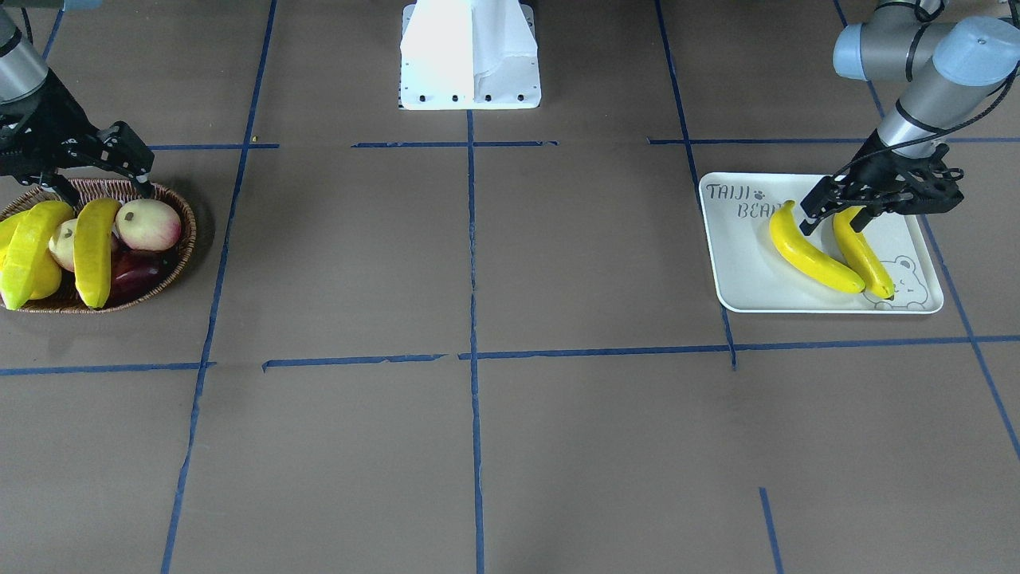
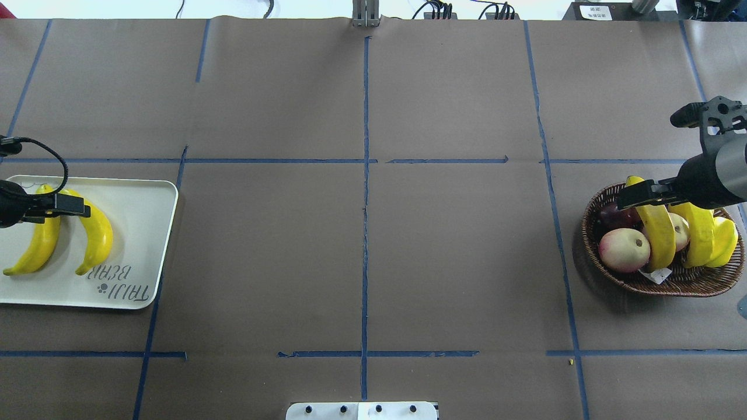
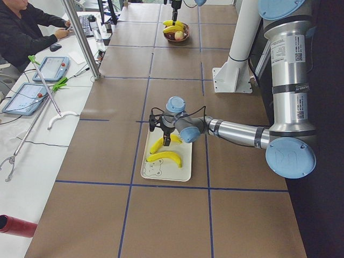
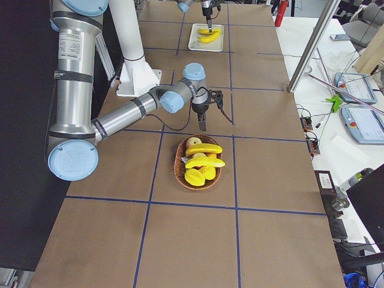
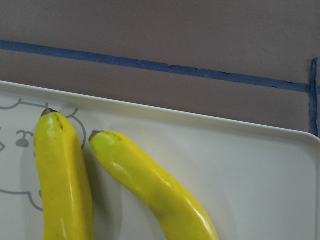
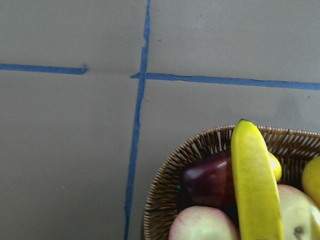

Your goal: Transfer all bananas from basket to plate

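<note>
Two bananas (image 1: 813,255) (image 1: 865,251) lie side by side on the off-white plate (image 1: 741,263). The left wrist view shows their tips (image 5: 65,185) (image 5: 155,185) over the bear print. My left gripper (image 1: 833,219) hangs open just above their upper ends, holding nothing. Two more bananas (image 1: 96,247) (image 1: 28,251) lie across the other fruit in the wicker basket (image 1: 187,231). My right gripper (image 1: 100,190) is open and empty over the basket's back rim, just above those bananas.
In the basket there are also a peach (image 1: 147,223), a dark red apple (image 2: 613,216) and a yellow-green fruit (image 2: 726,242). The white robot base (image 1: 470,56) stands at mid-table. A seated person (image 3: 21,32) and tablets are at a side table.
</note>
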Controlling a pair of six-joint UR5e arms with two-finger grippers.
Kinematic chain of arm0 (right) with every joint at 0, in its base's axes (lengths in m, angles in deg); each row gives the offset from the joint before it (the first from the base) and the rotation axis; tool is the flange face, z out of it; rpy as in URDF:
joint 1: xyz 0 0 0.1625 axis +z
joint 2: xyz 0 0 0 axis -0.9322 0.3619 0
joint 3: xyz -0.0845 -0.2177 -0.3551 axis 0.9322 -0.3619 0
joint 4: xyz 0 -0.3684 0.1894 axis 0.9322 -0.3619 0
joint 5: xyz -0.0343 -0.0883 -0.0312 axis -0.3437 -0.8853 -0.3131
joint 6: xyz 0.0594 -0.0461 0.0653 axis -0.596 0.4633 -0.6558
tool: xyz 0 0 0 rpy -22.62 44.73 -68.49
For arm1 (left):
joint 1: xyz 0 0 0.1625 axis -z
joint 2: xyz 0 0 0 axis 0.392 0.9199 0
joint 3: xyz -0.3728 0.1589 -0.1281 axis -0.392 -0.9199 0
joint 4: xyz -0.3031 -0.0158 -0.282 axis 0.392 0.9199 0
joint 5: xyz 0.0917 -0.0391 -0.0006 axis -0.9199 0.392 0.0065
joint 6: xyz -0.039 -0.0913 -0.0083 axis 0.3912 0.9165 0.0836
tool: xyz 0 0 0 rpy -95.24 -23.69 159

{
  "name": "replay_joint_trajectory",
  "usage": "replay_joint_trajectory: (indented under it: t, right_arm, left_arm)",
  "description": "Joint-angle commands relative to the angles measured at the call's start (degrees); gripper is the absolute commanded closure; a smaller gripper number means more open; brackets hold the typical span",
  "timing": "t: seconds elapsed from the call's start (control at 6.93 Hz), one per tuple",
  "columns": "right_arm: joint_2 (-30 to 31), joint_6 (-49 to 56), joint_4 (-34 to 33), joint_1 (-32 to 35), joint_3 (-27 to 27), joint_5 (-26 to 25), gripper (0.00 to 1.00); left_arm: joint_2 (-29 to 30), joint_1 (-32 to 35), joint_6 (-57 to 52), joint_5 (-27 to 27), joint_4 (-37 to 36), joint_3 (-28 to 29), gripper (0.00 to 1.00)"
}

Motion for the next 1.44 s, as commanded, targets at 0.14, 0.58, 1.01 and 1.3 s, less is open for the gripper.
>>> replay_joint_trajectory:
  t: [0.14,0.58,1.01,1.3]
  right_arm:
    - [6.06,16.67,0.23,6.32,-2.69,-0.02,0.0]
    - [6.87,17.16,0.59,7.05,-6.99,-0.19,0.1]
    - [6.43,17.24,0.59,6.88,-9.12,0.07,0.22]
    - [6.25,17.16,0.5,6.18,-9.12,0.24,0.22]
  left_arm:
    - [0.22,-0.02,0.3,0.4,0.0,-0.34,0.0]
    - [0.57,-0.11,0.56,0.4,0.0,-0.42,0.0]
    - [1.18,-0.2,0.65,0.48,0.0,-0.42,0.0]
    - [1.27,-0.2,0.74,0.4,0.0,-0.42,0.0]
